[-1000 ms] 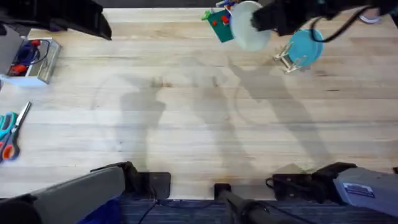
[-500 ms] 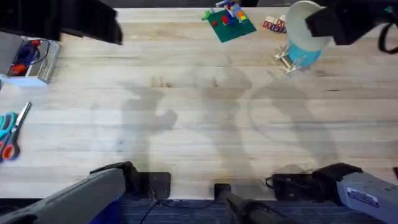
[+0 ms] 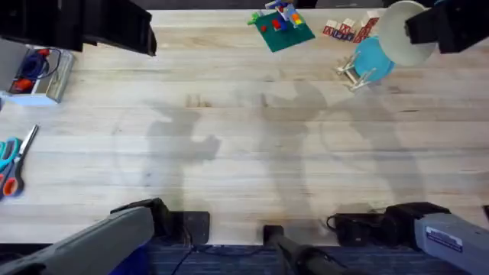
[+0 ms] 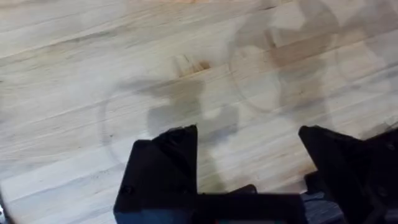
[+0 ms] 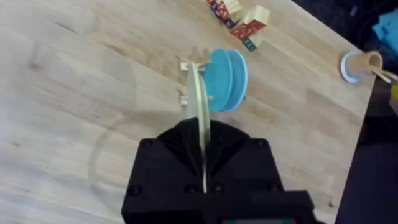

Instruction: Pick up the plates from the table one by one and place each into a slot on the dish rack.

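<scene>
1. Your right gripper [image 5: 203, 163] is clamped on the cream plate [image 5: 199, 106]; the fingers are pressed together on its lower edge, and the plate stands on its edge, seen as a thin line.
2. In the overhead view you see this cream plate [image 3: 403, 32] held in the air at the far right of the table [image 3: 229, 153], just beside and above the dish rack [image 3: 353, 71].
3. The teal plate [image 3: 373, 56] already stands upright in a slot of the dish rack.
4. Your left gripper [image 4: 245, 168] has its fingers wide apart and holds nothing; under it is bare wood.
5. The right wrist view shows the coloured blocks [image 5: 239, 18] near the rack.
</scene>
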`<action>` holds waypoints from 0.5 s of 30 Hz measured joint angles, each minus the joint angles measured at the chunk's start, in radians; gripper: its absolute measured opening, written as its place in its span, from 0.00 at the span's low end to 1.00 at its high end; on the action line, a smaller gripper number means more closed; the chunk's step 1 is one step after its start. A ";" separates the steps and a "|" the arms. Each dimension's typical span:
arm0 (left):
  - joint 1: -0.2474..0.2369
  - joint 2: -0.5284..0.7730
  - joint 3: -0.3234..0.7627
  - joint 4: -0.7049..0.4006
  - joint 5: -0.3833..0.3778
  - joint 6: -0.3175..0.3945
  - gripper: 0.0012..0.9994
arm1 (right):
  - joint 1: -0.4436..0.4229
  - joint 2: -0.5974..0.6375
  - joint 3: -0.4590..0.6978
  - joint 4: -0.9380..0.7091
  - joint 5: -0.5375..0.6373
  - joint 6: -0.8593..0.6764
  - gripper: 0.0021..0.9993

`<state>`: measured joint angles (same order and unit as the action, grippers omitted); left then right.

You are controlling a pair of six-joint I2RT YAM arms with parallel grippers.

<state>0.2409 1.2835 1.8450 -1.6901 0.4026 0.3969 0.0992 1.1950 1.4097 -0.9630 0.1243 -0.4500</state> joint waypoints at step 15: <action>0.000 0.000 0.000 0.000 0.000 0.000 0.99 | -0.120 0.011 0.000 -0.004 -0.109 0.000 0.03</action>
<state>0.2409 1.2839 1.8450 -1.6901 0.4026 0.3969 -0.0211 1.2061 1.4097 -0.9668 0.0151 -0.4501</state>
